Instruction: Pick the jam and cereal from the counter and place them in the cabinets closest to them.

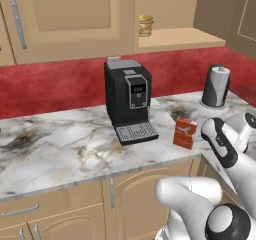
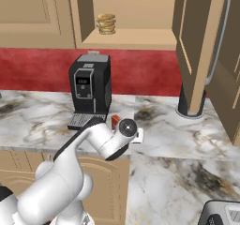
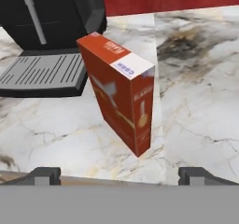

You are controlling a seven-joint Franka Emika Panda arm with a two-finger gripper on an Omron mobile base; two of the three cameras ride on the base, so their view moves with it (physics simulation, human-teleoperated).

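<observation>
We see a red backsplash (image 1: pixel 60 84) running along the wall behind a black coffee machine (image 1: pixel 128 100). A dark paper towel holder (image 1: pixel 216 86) stands farther right, with tan lower doors (image 1: pixel 145 199) below.

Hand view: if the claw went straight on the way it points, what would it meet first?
Most likely the cereal, standing upright on the counter between the open claw's fingertips and ahead of them. The depth of the gap is unclear.
</observation>
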